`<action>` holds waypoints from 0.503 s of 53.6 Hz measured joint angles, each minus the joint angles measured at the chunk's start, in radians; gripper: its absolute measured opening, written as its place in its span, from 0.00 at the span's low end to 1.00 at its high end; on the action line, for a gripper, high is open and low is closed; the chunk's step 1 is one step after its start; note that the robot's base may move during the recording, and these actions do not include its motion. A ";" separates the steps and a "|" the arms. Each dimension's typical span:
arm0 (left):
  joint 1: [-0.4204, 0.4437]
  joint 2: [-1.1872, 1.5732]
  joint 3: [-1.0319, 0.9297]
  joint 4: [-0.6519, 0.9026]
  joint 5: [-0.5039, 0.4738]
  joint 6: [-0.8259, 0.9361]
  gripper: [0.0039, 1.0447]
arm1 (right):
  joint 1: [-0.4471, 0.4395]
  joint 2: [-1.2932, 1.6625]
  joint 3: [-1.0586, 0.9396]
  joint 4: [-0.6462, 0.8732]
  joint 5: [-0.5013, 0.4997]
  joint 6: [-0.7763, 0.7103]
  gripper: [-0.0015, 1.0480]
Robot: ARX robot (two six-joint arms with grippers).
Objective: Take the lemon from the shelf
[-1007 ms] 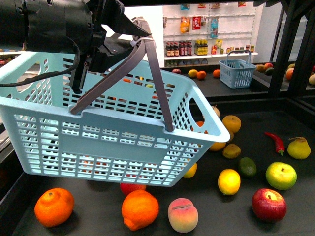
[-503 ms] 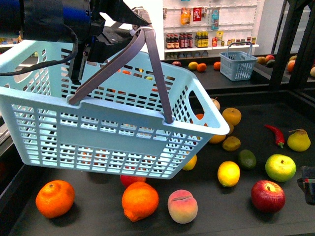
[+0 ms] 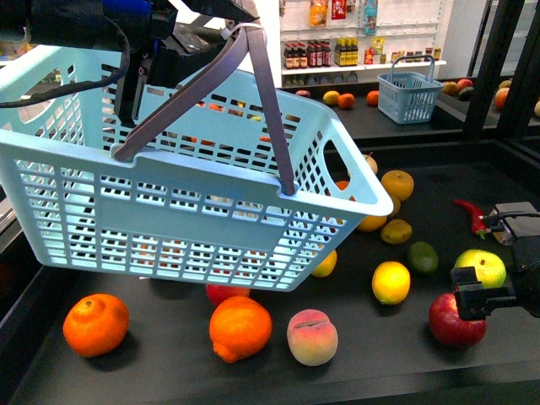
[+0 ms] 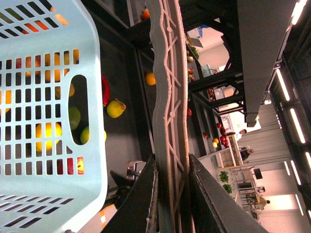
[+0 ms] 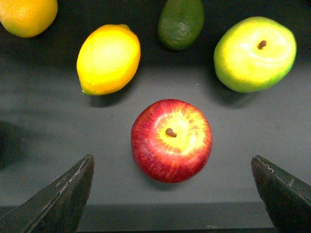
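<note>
The lemon (image 3: 391, 283), pale yellow and oval, lies on the black deck of the shelf (image 3: 380, 359) right of centre. The right wrist view shows the lemon (image 5: 109, 59) beyond and to one side of the jaws. My right gripper (image 3: 483, 258) hovers open over the red apple (image 3: 451, 325), right of the lemon. In its wrist view the right gripper (image 5: 172, 158) straddles the red apple (image 5: 171, 140) without touching it. My left gripper (image 3: 240, 29) is shut on the grey handle (image 3: 266, 110) of the light-blue basket (image 3: 194, 211), held in the air. In its wrist view the left gripper (image 4: 173, 160) pinches the handle (image 4: 167, 87).
A yellow-green apple (image 3: 485, 263), an avocado (image 3: 423, 257) and a red chili (image 3: 472, 218) lie near the right gripper. Two oranges (image 3: 95, 324) (image 3: 240, 329) and a peach (image 3: 312, 337) sit under the basket. More fruit lies behind. A second basket (image 3: 409, 95) stands far back.
My right gripper has come into view from the right and now hangs over the red apple. The basket stays held up by the left gripper, shifted slightly in the view.
</note>
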State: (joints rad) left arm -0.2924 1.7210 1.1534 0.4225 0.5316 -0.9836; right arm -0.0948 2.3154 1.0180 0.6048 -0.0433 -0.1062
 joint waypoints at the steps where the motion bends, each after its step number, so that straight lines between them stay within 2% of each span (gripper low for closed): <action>1: 0.000 0.000 0.000 0.000 0.000 0.000 0.13 | 0.002 0.005 0.003 0.000 0.000 0.000 0.93; 14: 0.000 0.000 0.000 0.000 0.000 0.000 0.13 | 0.029 0.118 0.106 -0.019 0.026 -0.016 0.93; 27: 0.000 0.000 0.000 0.000 0.000 0.000 0.13 | 0.053 0.183 0.259 -0.107 0.057 0.065 0.93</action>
State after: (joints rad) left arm -0.2924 1.7210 1.1534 0.4225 0.5312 -0.9836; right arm -0.0414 2.4981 1.2766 0.4976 0.0139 -0.0414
